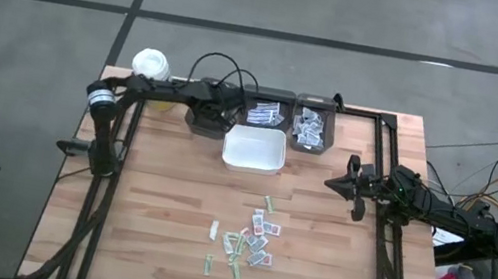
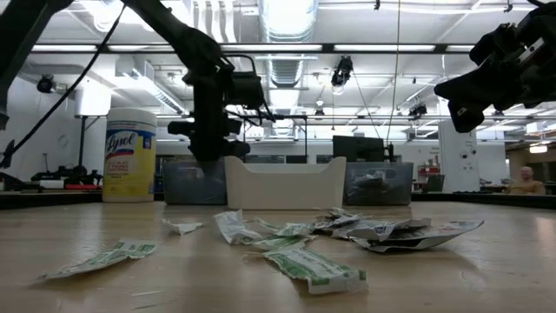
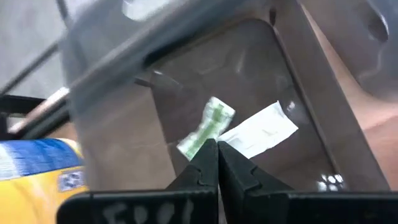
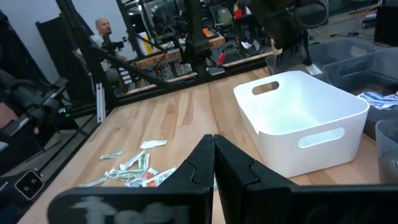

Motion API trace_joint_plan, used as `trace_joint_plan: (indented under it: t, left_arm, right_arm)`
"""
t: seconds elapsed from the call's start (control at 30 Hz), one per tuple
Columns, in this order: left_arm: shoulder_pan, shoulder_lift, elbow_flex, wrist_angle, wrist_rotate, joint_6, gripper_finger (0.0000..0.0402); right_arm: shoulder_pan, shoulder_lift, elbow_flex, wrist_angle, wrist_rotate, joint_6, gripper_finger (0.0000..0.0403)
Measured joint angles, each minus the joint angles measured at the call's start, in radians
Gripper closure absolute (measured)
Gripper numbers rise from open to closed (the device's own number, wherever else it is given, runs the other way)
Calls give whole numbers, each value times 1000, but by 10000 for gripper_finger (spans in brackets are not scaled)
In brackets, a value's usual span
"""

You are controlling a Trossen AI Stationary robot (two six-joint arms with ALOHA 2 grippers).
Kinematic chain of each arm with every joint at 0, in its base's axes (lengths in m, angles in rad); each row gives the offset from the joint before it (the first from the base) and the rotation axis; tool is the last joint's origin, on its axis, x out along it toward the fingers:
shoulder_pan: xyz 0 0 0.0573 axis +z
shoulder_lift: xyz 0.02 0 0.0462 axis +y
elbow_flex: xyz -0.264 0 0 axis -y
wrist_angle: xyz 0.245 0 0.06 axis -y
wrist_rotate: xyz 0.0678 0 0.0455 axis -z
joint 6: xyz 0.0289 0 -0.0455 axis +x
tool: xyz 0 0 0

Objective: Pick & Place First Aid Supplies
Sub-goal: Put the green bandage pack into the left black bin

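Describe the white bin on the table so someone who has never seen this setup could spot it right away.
Look along the far edge of the wooden table, where three grey bins stand in a row. Just in front of them is the white bin, rectangular, with slot handles. Unlike the grey ones, it is opaque white and empty.

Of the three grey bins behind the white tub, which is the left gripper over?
The leftmost grey bin; the left gripper, shut, hangs over it, whereas the other two sit further right.

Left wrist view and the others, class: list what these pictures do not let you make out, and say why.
- Left end effector, left wrist view: shut over the grey bin; whether it pinches the green packet is hidden by its own tips.
- Packets' print, high view: too small to read.
- White bin's inside, low view: hidden by its wall.
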Motion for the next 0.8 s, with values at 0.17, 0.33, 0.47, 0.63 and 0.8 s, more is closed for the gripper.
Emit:
trace_joint_plan:
  t: [0.17, 0.33, 0.47, 0.63, 0.8]
  left_arm:
    - [24, -2, -1, 10, 84, 10, 377]
    - [36, -20, 19, 2, 114, 11, 341]
    - [23, -71, 48, -26, 169, 9, 324]
    - [-46, -152, 78, -30, 309, 2, 323]
    - [-189, -222, 88, -26, 327, -60, 323]
  right_arm:
    - [0, 0, 0, 0, 0, 3, 394]
    - [0, 0, 0, 0, 1, 3, 394]
    - [0, 0, 0, 0, 1, 3, 394]
    - [0, 0, 0, 0, 3, -1, 394]
    - [0, 0, 0, 0, 3, -1, 394]
